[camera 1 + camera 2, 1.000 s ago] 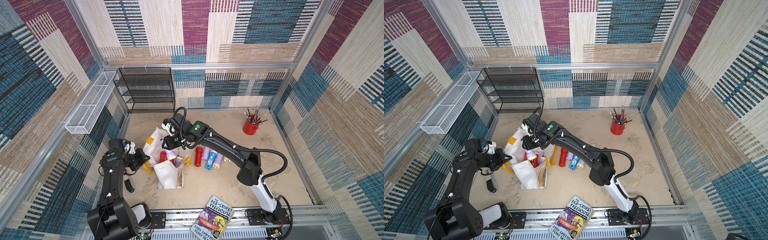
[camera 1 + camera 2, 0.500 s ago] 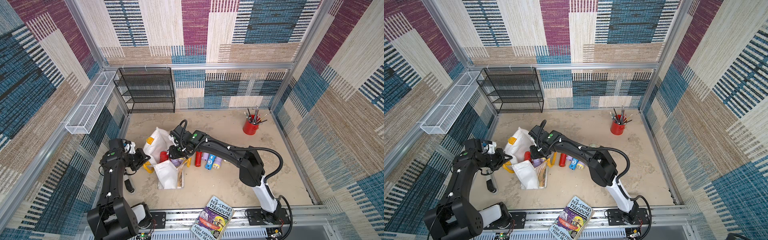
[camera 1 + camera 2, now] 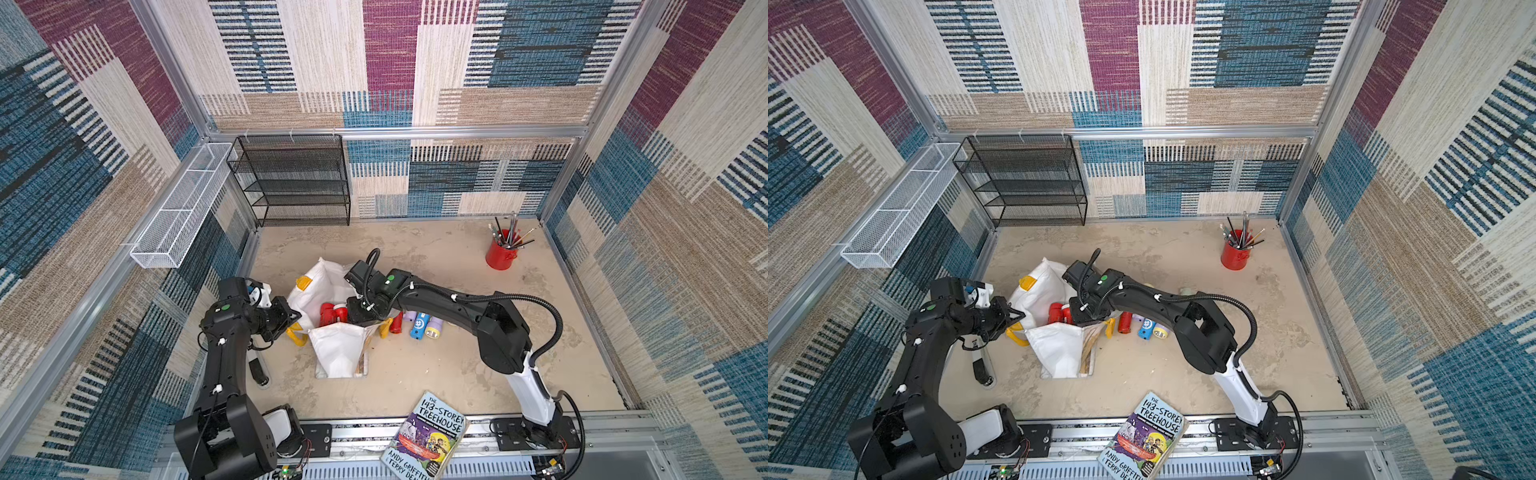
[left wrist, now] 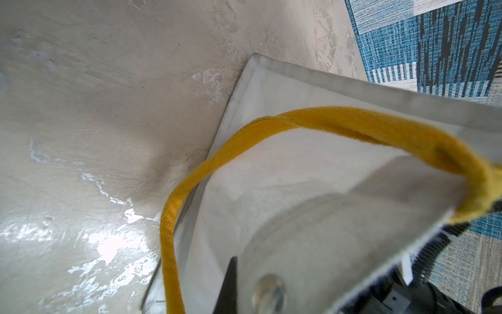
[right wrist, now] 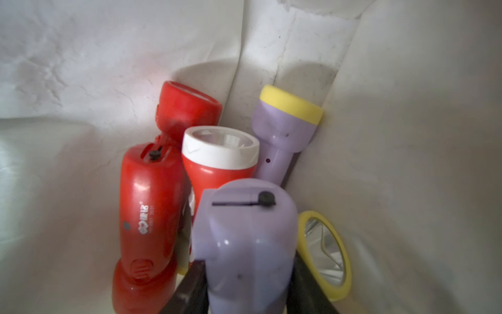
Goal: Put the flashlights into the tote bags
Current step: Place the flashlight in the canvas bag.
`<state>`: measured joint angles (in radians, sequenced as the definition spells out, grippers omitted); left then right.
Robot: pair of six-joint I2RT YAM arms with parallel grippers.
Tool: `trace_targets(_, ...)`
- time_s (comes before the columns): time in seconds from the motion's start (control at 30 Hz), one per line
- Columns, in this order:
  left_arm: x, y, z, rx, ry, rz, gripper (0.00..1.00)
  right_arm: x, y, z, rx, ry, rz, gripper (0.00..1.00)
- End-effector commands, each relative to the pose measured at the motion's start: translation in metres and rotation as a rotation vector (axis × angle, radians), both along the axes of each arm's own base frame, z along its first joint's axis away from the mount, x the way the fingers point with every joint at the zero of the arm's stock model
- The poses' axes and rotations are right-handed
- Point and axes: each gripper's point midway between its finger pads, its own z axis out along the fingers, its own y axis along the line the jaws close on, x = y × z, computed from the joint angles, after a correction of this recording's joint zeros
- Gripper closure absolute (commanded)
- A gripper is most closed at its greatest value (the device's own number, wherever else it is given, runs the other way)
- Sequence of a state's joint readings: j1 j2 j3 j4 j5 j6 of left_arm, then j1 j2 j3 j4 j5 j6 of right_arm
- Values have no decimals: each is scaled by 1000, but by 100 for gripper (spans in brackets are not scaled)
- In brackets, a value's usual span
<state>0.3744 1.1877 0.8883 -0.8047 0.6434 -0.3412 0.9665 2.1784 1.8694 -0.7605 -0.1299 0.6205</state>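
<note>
Flashlight (image 5: 244,244) seemingly held by right fingers (image 5: 184,293) angled into tote bag (image 3: 316,286).

One tote bag (image 3: 336,353). Just beside it lie four: one red flashlight (image 3: 397,322), one blue flashlight (image 3: 419,327), two lilac flashlights (image 3: 433,331). Inside it at least four more show: two red ones (image 5: 152,212), two lilac ones (image 5: 285,127). Beyond it: one book (image 3: 428,436), one red cup (image 3: 500,255), one black rack (image 3: 291,183).
</note>
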Motion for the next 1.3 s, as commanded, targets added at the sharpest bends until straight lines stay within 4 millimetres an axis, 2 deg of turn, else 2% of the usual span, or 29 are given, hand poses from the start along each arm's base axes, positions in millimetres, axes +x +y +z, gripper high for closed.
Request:
trace_targets(0.0, 0, -2, 1, -14, -5, -7, 100, 0, 0, -4, -1, 11, -21, 56)
trace_targets(0.2, 0, -2, 0, -13, -3, -8, 100, 0, 6, -5, 11, 16, 1, 43)
trace_targets(0.4, 0, -1, 0, -8, 0, -5, 100, 1, 15, 9, 40, -2, 46, 38)
trace_targets(0.6, 0, -1, 0, -4, 1, -3, 100, 9, 20, 52, 71, -91, 98, 31)
trace_targets(0.83, 0, 1, 0, 4, 3, 1, 100, 13, 15, 107, 107, -210, 133, 28)
trace_targets(0.97, 0, 2, 0, 10, 6, 3, 100, 16, 4, 142, 148, -308, 111, 23)
trace_targets(1.07, -1, 2, 0, 13, 6, 4, 100, 22, -13, 165, 146, -394, 70, 22)
trace_targets(1.17, -1, 2, 0, 16, 6, 6, 100, 26, -35, 178, 105, -450, 23, 22)
trace_targets(1.27, -2, 3, 0, 18, 6, 7, 100, 33, -68, 187, 46, -492, -58, 22)
